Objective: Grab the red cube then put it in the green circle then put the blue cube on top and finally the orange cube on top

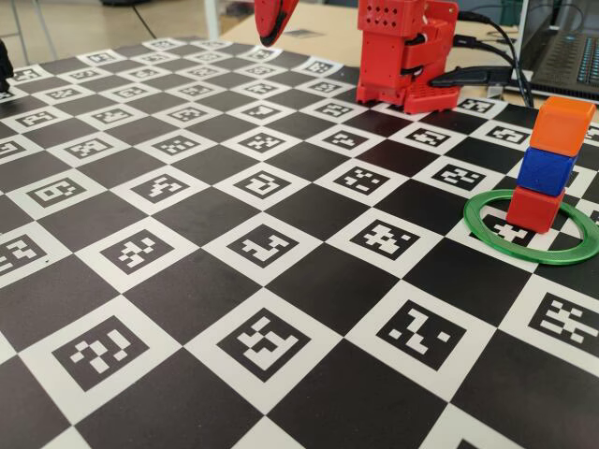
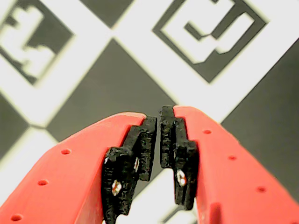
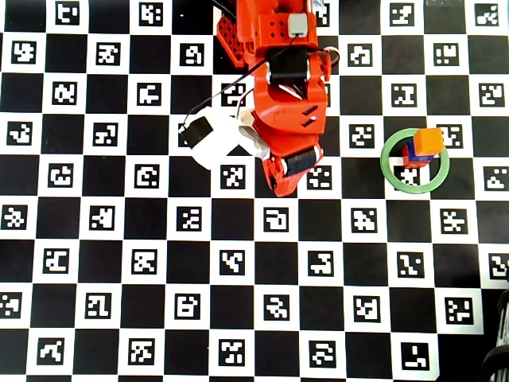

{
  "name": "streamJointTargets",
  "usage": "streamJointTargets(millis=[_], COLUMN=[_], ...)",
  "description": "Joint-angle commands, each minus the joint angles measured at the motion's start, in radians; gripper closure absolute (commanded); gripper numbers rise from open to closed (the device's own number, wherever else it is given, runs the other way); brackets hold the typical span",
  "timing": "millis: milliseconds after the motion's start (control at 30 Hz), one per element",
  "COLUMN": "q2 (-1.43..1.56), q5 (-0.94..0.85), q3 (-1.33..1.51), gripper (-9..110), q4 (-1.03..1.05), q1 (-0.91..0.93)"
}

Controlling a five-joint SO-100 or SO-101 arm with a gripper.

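Hovering above board [image 1: 234, 281], arm folded | jaws [image 2: 159, 122] closed, empty | cubes stacked in green circle [image 1: 487, 238]

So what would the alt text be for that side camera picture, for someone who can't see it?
A three-cube tower, the orange cube on the blue cube on the red cube, stands inside the green circle at the right of a black-and-white checkered mat printed with square code markers. The red robot base sits at the back, and the gripper hangs at the top edge, far from the tower.

The arm [image 3: 288, 103] hangs raised, jaws nearly closed (seemingly empty, wrist view).
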Motion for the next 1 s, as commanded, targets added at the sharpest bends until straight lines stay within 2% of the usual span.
streamJointTargets(millis=[0, 267, 400, 967], q2=[0.137, 0.4, 0.555, 0.877], q5=[-0.153, -0.419, -0.528, -0.604], q3=[0.083, 0.4, 0.558, 0.819], gripper=[108, 108, 108, 108], q4=[-0.049, -0.115, -0.081, 0.196], q1=[0.008, 0.044, 0.069, 0.043])
